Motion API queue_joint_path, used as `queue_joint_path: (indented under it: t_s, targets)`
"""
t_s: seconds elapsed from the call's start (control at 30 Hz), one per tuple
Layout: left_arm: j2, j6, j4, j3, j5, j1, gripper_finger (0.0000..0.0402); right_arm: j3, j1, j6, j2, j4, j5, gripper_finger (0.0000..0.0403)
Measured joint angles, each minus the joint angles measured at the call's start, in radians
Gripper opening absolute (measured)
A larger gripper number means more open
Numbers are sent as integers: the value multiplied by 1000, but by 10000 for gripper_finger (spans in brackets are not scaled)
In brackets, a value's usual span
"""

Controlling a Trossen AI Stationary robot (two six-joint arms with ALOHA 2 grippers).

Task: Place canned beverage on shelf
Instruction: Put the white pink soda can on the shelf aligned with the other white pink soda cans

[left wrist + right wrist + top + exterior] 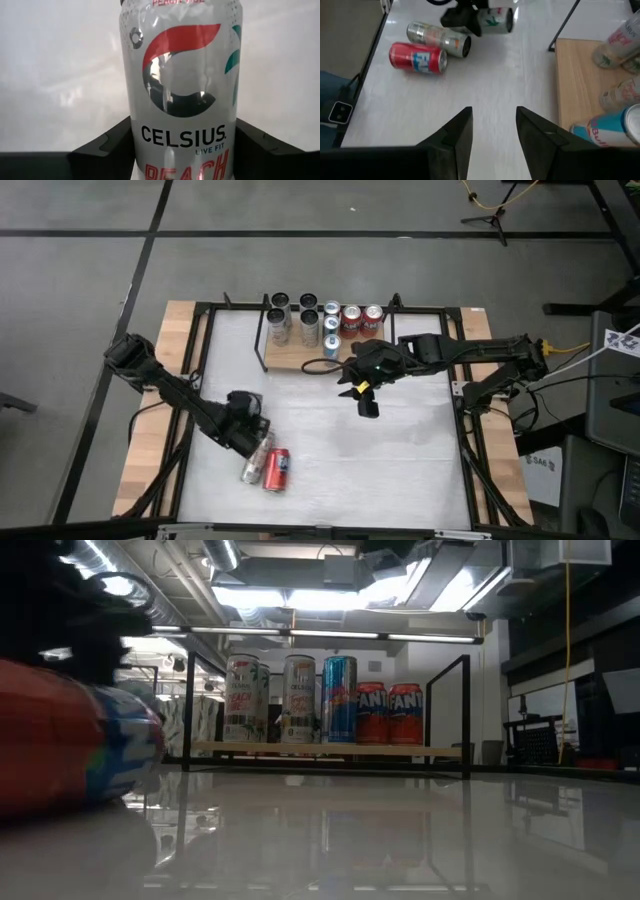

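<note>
Clearly the left pincer (250, 442) is the one at work, low over the near-left part of the white counter (400, 460), and its wrist view shows the two dark fingers (107, 147) set on either side of a silver Celsius can (182, 95), closed in about partway against the body near one end, so I judge the can gripped or all but gripped. From above, another silver can (254, 463) lies on its side with a red can (277, 469) lying just beside it, still loose on the counter. A thin-walled can of this kind is stiff along its length but dents under a hard squeeze; if full it will have some weight, and its glossy round skin will slip or roll, so the safest hold is across the middle of the body with moderate pressure, and it must be turned upright before it is set down. Further right, at the far edge, the shelf (300, 356) already carries tall silver cans, a blue can and two red Fanta cans (388, 713), standing upright. The right pincer (366, 398) hovers empty just in front of the shelf, fingers nearly together with a narrow gap between them.
</note>
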Motion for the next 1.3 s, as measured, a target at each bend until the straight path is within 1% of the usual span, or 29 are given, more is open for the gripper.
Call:
queue_joint_path:
  t_s: [0.2, 0.4, 0.47, 0.6, 0.7, 0.77, 0.83, 1.03, 1.17, 1.23, 1.3]
  targets:
    - [-2, 30, 4, 0, -198, 57, 231, 0, 0, 0, 0, 13, 9, 147]
    - [-2, 34, 4, 0, -411, 107, 232, 0, 0, 0, 0, 12, 89, 147]
    - [-2, 34, 5, 0, -470, 122, 233, 0, 0, -1, 0, 12, 112, 147]
    - [-2, 41, 26, 0, -574, 153, 234, 0, 0, 0, 0, 11, 116, 147]
    - [-2, 89, 77, 0, -633, 178, 234, 0, 0, -1, 0, 11, 115, 147]
    - [-2, 144, 137, 0, -666, 197, 234, 0, 0, -1, 0, 11, 113, 147]
    - [-2, 230, 212, 0, -696, 221, 235, 0, 0, 0, 0, 11, 113, 147]
    - [-2, 554, 452, 0, -790, 294, 235, 0, 0, -1, 0, 11, 113, 147]
    - [-2, 748, 577, 0, -859, 343, 235, 0, 0, 0, 0, 11, 113, 147]
    - [-2, 815, 615, 0, -877, 366, 235, 0, 0, 0, 0, 11, 113, 147]
    - [5, 844, 645, 0, -895, 386, 235, 0, 0, 0, 0, 11, 113, 147]
